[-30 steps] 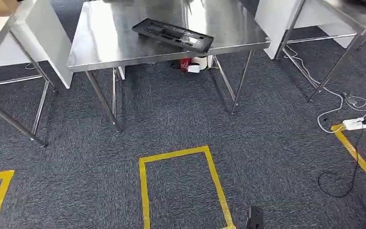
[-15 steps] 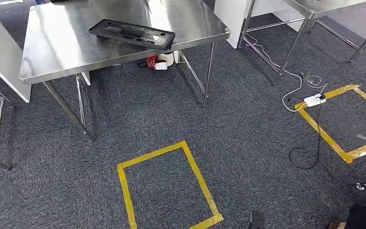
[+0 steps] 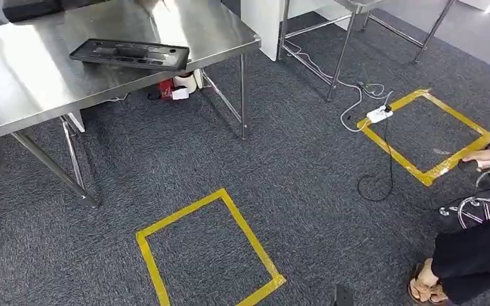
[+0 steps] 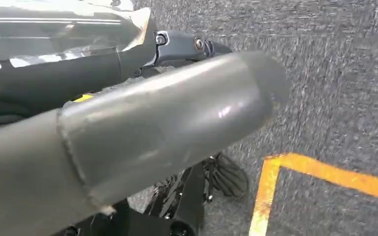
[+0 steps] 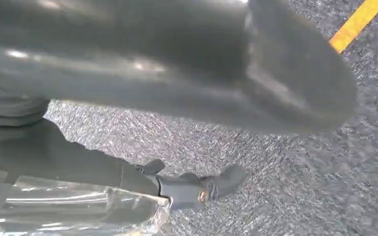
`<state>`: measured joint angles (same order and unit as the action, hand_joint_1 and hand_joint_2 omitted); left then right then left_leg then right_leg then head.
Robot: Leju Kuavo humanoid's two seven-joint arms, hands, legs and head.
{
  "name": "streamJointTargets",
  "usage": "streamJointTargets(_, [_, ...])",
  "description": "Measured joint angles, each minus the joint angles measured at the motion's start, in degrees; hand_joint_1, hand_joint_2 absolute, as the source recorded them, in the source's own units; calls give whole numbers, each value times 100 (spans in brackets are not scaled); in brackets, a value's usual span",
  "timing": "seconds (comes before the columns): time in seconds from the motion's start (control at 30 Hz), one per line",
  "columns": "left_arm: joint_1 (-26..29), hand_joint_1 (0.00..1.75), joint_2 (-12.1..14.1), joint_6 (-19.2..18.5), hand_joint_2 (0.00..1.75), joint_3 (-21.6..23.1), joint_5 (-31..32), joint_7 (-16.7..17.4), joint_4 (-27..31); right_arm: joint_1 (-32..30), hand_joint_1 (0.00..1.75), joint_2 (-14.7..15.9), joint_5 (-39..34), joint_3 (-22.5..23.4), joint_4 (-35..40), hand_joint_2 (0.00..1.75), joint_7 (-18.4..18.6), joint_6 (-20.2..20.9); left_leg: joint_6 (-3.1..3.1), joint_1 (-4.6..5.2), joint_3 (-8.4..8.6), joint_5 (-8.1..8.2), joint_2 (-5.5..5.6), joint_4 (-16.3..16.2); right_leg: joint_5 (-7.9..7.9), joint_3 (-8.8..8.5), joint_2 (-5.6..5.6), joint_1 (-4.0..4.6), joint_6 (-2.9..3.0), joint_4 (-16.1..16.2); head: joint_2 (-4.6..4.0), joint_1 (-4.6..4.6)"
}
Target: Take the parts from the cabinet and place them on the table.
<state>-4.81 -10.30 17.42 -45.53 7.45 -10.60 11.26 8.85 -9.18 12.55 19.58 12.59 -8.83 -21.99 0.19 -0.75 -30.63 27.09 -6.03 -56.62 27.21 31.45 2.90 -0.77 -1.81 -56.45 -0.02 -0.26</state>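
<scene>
A flat black plastic part (image 3: 129, 53) lies on the steel table (image 3: 25, 83) at the far left of the head view. My left hand (image 4: 167, 123) hangs over the grey carpet, its thick grey thumb in front and a dark finger (image 4: 187, 46) stretched out, with nothing in it. My right hand (image 5: 177, 73) also hangs above the carpet. One of its dark fingers (image 5: 192, 189) is extended, and it holds nothing. Both hands are far from the part and the table.
A person (image 3: 478, 248) sits at the right edge, one hand (image 3: 482, 156) on a metal frame. Two yellow tape squares (image 3: 207, 255) (image 3: 424, 131) mark the carpet. A white power strip (image 3: 379, 115) and cables lie by a second table's legs (image 3: 338, 57). Small items (image 3: 175, 86) sit under the table.
The camera has turned to the right, so the table and tape squares have slid left in the picture. A person has come into view at the right edge.
</scene>
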Motion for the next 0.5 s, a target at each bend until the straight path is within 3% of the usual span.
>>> streamJointTargets(0.03, [3, 0, -17, 26, 0, 4, -6, 20, 0, -15, 0, 2, 2, 0, 0, 0, 0, -7, -44, -30, -15, 21, -17, -25, -48, -42, -70, -80, 73, 30, 0, 9])
streamJointTargets(0.07, [3, 0, -20, 48, 0, 7, -11, 26, 0, -29, 0, 0, 2, -2, 0, 0, 2, -15, -82, -57, -63, 187, 234, -175, -72, -42, -125, -102, 112, 29, 0, -19])
streamJointTargets(0.1, [8, 0, -26, 70, 0, 11, -9, 28, 0, -32, 0, 0, 2, -2, 0, 0, 2, -24, -78, -65, -197, 468, 433, -514, -107, -24, -172, -99, 178, 24, 0, -22])
streamJointTargets(0.13, [15, 0, -35, 83, 0, 11, -11, 31, 0, -32, 0, -4, 4, -2, 0, 0, 2, -39, -84, -63, -402, 757, 546, -1003, -119, -2, -233, -87, 195, 24, 0, -31])
streamJointTargets(0.17, [23, 0, -37, 94, 0, 11, -15, 39, -2, -36, 0, -7, 13, -2, 0, 0, 2, -44, -91, -62, -602, 965, 594, -1461, -131, 19, -301, -64, 213, 22, 0, -35])
streamJointTargets(0.2, [28, 0, -44, 116, 0, 13, -20, 57, -4, -47, 0, -11, 33, -4, -4, 0, 13, -55, -92, -63, -746, 1058, 608, -1775, -135, 29, -365, -50, 215, 19, 0, -35])
streamJointTargets(0.23, [28, 0, -48, 146, 0, 13, -31, 79, -4, -61, 0, -9, 53, -4, -7, 0, 48, -61, -89, -63, -779, 1021, 608, -1850, -144, 31, -435, -41, 228, 17, 0, -31])
streamJointTargets(0.27, [29, 0, -57, 196, 0, 11, -57, 100, -4, -67, 0, -9, 78, -7, -13, 0, 100, -76, -77, -64, -687, 834, 610, -1648, -145, 30, -514, -38, 225, 12, 0, -35])
streamJointTargets(0.3, [29, 0, -66, 225, 0, 9, -79, 118, -4, -66, 0, -9, 101, -15, -18, 0, 129, -85, -57, -65, -493, 589, 628, -1264, -149, 28, -593, -38, 219, 5, 0, -33])
streamJointTargets(0.33, [28, 0, -70, 251, 0, 9, -79, 125, -4, -60, 0, -17, 111, -26, -22, 0, 164, -94, -27, -72, -240, 319, 716, -738, -154, 27, -672, -38, 209, -8, 0, -37])
streamJointTargets(0.37, [29, 0, -72, 260, 0, 7, -76, 129, -4, -57, 0, -26, 111, -37, -24, 0, 186, -103, 11, -87, -33, 143, 1019, -301, -157, 41, -727, -45, 202, -19, 0, -37])
streamJointTargets(0.4, [30, 0, -68, 267, 0, 9, -63, 140, -4, -42, 0, -39, 107, -39, -24, 0, 197, -111, 56, -93, 29, 164, 1253, -119, -149, 80, -778, 23, 165, -75, 0, -29])
streamJointTargets(0.43, [26, 0, -70, 264, 0, 9, -29, 155, -4, -40, 0, -39, 88, -39, -24, 0, 199, -124, 49, -79, 7, 166, 1137, -144, -171, 112, -839, -6, 123, -57, 0, -15])
streamJointTargets(0.5, [22, 0, -76, 258, 0, 24, -9, 203, -4, -72, 0, -35, 68, -39, -31, 0, 199, -160, 110, -12, -4, 147, 1038, -142, -225, 173, -955, -33, 18, -29, 0, -24])
